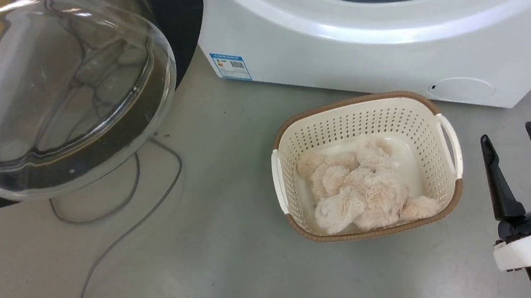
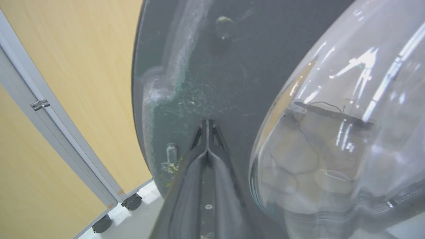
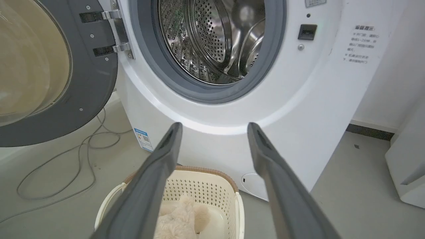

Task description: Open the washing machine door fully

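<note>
The washing machine door (image 1: 53, 88) stands swung out to the left, its clear glass bowl bulging toward me. In the left wrist view my left gripper (image 2: 207, 124) is shut, its tips against the door's dark grey inner rim (image 2: 206, 73) just left of the glass bowl (image 2: 342, 132). The right wrist view shows the door (image 3: 83, 86) on its metal hinge (image 3: 114, 33) beside the white washing machine (image 3: 206, 132) and its steel drum (image 3: 212, 36). My right gripper (image 1: 514, 140) hangs open at the lower right, holding nothing, fingers (image 3: 159, 166) spread beside the basket.
A cream perforated basket (image 1: 442, 124) with a fluffy beige fabric (image 1: 360, 188) sits on the floor before the machine (image 1: 382, 35). Grey cables (image 1: 120, 235) loop over the floor under the door. A wood-coloured panel on castors (image 2: 83, 99) stands beyond the door. Another white appliance (image 3: 408, 166) stands at the right.
</note>
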You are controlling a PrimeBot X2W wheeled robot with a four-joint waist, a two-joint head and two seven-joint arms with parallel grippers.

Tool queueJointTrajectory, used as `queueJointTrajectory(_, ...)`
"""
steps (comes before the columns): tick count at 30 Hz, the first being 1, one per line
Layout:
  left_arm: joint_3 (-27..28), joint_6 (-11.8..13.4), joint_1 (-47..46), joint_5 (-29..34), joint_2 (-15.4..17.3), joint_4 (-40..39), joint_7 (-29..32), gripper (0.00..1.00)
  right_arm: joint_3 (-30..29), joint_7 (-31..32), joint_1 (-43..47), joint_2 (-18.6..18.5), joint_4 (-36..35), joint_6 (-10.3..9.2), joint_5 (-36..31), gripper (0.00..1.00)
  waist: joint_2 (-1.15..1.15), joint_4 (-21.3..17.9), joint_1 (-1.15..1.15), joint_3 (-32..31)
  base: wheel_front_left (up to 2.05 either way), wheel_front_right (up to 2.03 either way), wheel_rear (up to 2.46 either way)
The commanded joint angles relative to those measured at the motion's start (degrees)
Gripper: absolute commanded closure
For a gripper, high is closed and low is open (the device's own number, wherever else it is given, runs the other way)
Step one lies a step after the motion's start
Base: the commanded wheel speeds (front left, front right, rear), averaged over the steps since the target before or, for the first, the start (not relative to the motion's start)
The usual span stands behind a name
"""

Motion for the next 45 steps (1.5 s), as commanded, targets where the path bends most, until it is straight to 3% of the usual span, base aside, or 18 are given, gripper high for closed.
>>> queueJointTrajectory(1, 0.14, -0.38, -0.45, 0.76, 0.23, -0.06, -0.24, 1.0, -0.13, -0.25, -0.45, 0.31, -0.02, 0.03, -0.09, 0.0, 0.0, -0.27, 0.0, -0.82, 0.0, 0.0, 0.0)
queueJointTrajectory(8, 1.64, -0.82, 3.7, 1.85, -2.01, -4.58, -0.24, 1.0, -0.1, -0.25, 0.26, 1.76, 0.55, 0.03, 0.13, 0.0, 0.0, -1.1, 0.0, -4.36, 0.0, 0.0, 0.0)
queueJointTrajectory(18, 1.3, -3.95, 11.69, 3.63, -5.98, -14.89, -0.24, 1.0, -0.54, -0.25, 2.46, 3.54, 1.04, 0.03, 0.22, 0.0, 0.0, -2.05, 0.0, -11.52, 0.0, 0.0, 0.0)
queueJointTrajectory(27, -3.12, -5.57, 20.13, 5.62, -10.33, -24.96, -0.24, 1.0, -0.92, -0.25, 5.33, 4.4, 1.32, 0.03, 0.57, 0.0, 0.0, -3.22, 0.0, -17.55, 0.0, 0.0, 0.0)
queueJointTrajectory(39, -11.62, -6.0, 29.67, 7.57, -14.93, -32.43, -0.24, 1.0, -1.54, -0.25, 8.17, 4.51, 1.33, 0.03, 2.96, 0.0, 0.0, -5.92, 0.0, -22.08, 0.0, 0.0, 0.0)
queueJointTrajectory(40, -12.12, -6.01, 30.27, 7.52, -15.23, -32.69, -0.24, 0.86, -1.55, -0.25, 8.32, 4.51, 1.3, 0.03, 3.06, 0.0, 0.0, -6.27, 0.0, -22.31, 0.0, 0.0, 0.0)
queueJointTrajectory(41, -12.64, -6.02, 30.82, 7.46, -15.48, -32.83, -0.24, 0.55, -1.59, -0.25, 8.44, 4.51, 1.26, 0.03, 3.14, 0.0, 0.0, -6.64, 0.0, -22.51, 0.0, 0.0, 0.0)
queueJointTrajectory(42, -13.06, -6.02, 31.27, 7.26, -15.74, -33.12, -0.24, 0.0, -1.61, -0.25, 8.56, 4.51, 1.23, 0.03, 3.19, 0.0, 0.0, -7.03, 0.0, -22.72, 0.0, 0.0, 0.0)
queueJointTrajectory(45, -14.43, -6.03, 32.58, 6.84, -16.36, -34.19, -0.24, 0.0, -1.74, -0.25, 8.79, 4.51, 1.16, 0.03, 3.28, 0.0, 0.0, -8.29, 0.0, -23.13, 0.0, 0.0, 0.0)
